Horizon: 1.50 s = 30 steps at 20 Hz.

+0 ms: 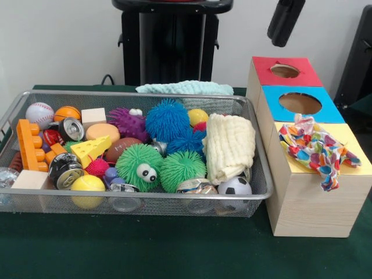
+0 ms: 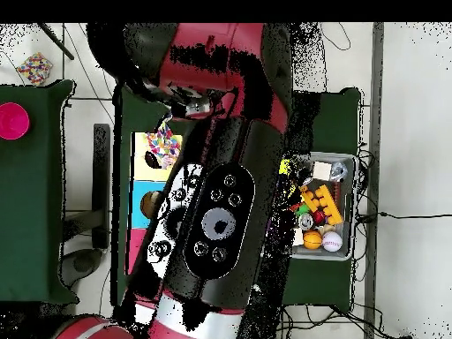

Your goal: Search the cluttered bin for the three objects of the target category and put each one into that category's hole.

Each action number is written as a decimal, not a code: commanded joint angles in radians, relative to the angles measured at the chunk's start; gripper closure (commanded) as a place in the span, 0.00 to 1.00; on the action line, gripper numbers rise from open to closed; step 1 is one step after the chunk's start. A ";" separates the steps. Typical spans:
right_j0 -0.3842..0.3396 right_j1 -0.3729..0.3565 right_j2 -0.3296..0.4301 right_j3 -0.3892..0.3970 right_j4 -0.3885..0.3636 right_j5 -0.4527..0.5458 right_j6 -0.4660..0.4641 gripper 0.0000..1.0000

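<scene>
A wire bin (image 1: 258,195) holds balls, fuzzy toys, cans and blocks. A folded cream cloth (image 1: 231,145) lies at its right end. A pale teal cloth (image 1: 185,87) rests on the far rim. To the right stands a wooden box with a red hole (image 1: 285,70), a blue hole (image 1: 300,103) and a yellow top (image 1: 349,139). A multicoloured dotted cloth (image 1: 314,148) is draped over the yellow top and covers its hole; it also shows from above (image 2: 161,144). My gripper (image 1: 285,20) hangs dark and high above the yellow top's end, holding nothing I can see.
From above, the arm (image 2: 207,221) covers most of the bin and part of the box; of the bin, only the end (image 2: 346,161) with a baseball (image 2: 332,242) shows. A pink round object (image 2: 12,119) lies on the side table, and another patterned cloth (image 2: 33,66) on the floor beyond it.
</scene>
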 commanded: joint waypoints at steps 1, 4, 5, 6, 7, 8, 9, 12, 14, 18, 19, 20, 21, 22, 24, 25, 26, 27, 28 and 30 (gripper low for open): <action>0.012 0.106 0.010 -0.093 0.023 -0.050 0.303 1.00; 0.000 0.119 0.013 -0.115 0.035 -0.074 0.292 1.00; -0.002 0.123 0.017 -0.119 0.041 -0.084 0.292 1.00; -0.003 0.126 0.020 -0.119 0.043 -0.096 0.288 1.00; -0.002 0.129 0.021 -0.121 0.048 -0.096 0.291 1.00; -0.003 0.133 0.026 -0.123 0.055 -0.100 0.292 1.00; -0.002 0.139 0.034 -0.123 0.062 -0.109 0.288 1.00; 0.000 0.157 0.066 -0.106 0.081 -0.162 0.278 1.00; -0.004 0.173 0.080 -0.098 0.088 -0.170 0.249 1.00; -0.026 0.216 0.070 -0.130 0.096 -0.134 0.177 1.00; -0.027 0.219 0.065 -0.135 0.099 -0.119 0.171 1.00; -0.027 0.220 0.063 -0.136 0.103 -0.112 0.171 1.00; -0.025 0.219 0.062 -0.131 0.102 -0.115 0.170 1.00; -0.021 0.217 0.067 -0.119 0.104 -0.126 0.173 1.00; -0.016 0.217 0.075 -0.097 0.100 -0.154 0.173 1.00; -0.017 0.220 0.079 -0.092 0.101 -0.161 0.174 1.00; -0.015 0.221 0.079 -0.087 0.101 -0.161 0.177 1.00; -0.013 0.222 0.074 -0.085 0.098 -0.144 0.178 1.00; -0.009 0.223 0.070 -0.084 0.096 -0.122 0.175 1.00; -0.004 0.220 0.062 -0.082 0.092 -0.059 0.157 1.00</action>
